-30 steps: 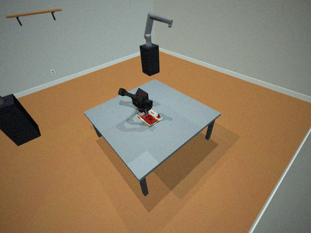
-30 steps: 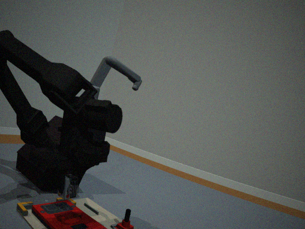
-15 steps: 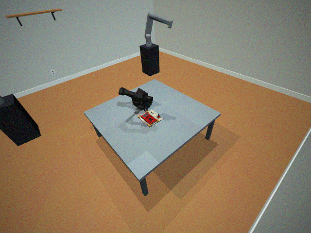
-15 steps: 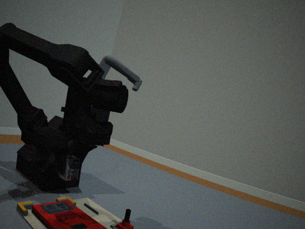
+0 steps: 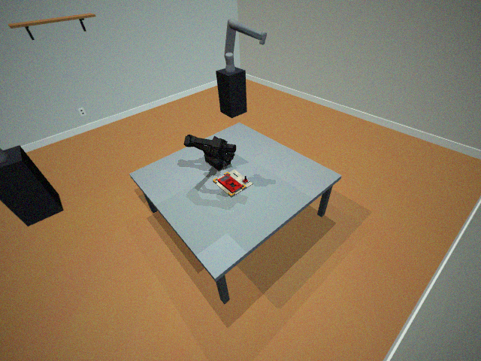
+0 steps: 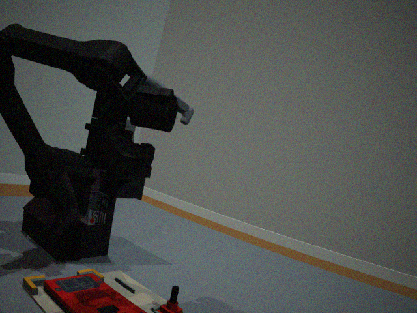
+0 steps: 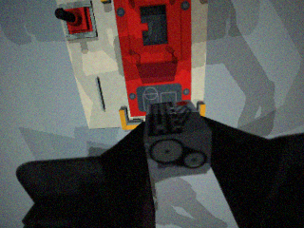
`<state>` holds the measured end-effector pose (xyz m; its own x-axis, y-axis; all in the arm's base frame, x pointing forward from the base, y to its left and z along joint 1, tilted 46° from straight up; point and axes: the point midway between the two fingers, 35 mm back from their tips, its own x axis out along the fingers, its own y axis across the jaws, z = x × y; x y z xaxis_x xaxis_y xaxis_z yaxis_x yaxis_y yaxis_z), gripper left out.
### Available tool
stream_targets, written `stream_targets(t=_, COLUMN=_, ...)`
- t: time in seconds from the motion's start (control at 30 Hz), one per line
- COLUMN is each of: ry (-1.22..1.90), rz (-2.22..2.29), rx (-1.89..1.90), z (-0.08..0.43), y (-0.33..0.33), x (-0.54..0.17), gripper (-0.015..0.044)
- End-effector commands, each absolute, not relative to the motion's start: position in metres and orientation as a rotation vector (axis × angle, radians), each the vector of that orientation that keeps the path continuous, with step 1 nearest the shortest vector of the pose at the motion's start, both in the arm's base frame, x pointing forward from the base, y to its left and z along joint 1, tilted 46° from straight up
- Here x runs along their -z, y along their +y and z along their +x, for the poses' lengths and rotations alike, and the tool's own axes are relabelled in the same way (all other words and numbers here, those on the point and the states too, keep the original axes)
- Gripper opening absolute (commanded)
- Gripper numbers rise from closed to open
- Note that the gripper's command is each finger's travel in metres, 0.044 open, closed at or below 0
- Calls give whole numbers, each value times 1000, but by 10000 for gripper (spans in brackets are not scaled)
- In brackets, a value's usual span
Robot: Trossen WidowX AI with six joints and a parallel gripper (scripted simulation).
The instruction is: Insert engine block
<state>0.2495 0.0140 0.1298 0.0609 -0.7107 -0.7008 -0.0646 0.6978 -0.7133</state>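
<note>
My gripper (image 6: 96,206) (image 7: 171,123) is shut on the engine block (image 6: 98,212) (image 7: 178,152), a small grey block with two round pulleys on one face and dark ridges above them. It is held up in the air, off the near end of the car body in the wrist view. The red car body (image 5: 225,181) (image 6: 58,289) (image 7: 129,62) lies on a cream board. Its dark opening (image 7: 159,28) shows in the wrist view, with a small red rib on its left edge. Which side of the block has the slot cannot be told.
The cream board (image 5: 248,183) (image 6: 146,295) (image 7: 87,106) has yellow corner brackets (image 6: 33,282) (image 7: 124,122), a thin dark slot (image 6: 124,285) (image 7: 100,94) and a red-based black stick (image 6: 174,295) (image 7: 71,18). It lies on the grey table (image 5: 271,210). A grey arm (image 5: 230,42) stands on a pedestal beyond.
</note>
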Motion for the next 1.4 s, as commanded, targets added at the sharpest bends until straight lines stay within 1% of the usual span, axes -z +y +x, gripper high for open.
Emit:
stream_targets(t=0.0, ry=1450, rz=-678, rx=554, z=258, y=4, x=-119, gripper=0)
stream_targets(t=0.13, ry=1448, rz=-680, rx=558, z=271, y=-18, x=-99, gripper=0)
stream_targets(t=0.57, ry=1383, rz=-693, rx=527, z=268, y=-16, x=-102, gripper=0)
stream_targets(t=1.23, ry=811, rz=-771, rx=268, z=249, y=-23, x=-96, gripper=0)
stream_targets(t=1.37, ry=766, rz=-781, rx=258, z=249, y=-26, x=-94, gripper=0)
